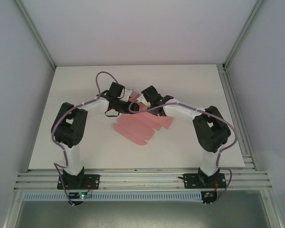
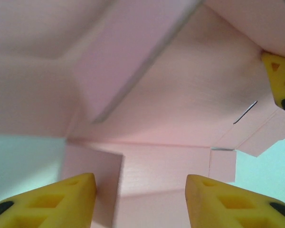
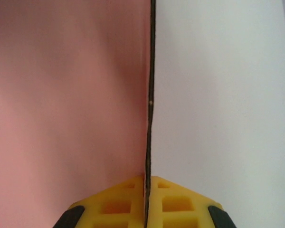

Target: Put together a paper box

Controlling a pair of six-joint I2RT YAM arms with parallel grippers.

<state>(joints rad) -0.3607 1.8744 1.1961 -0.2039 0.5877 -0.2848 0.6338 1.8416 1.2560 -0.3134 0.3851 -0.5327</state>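
Paper box (image 1: 141, 127): partly folded sheet | right jaws pinch edge | left jaws apart

This is a robotics lab test cell. Plain white walls (image 1: 133, 28) box in a white table (image 1: 190, 147), framed by aluminium rails (image 1: 142, 178), with two cabled arms (image 1: 69, 126) bolted at the near edge.

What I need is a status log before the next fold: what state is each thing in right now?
paper box: unassembled, a creased sheet lying mostly flat on the table, with panels folded up at its far end.
left gripper: jaws open, close over the pink card.
right gripper: jaws shut on an edge of the paper box.
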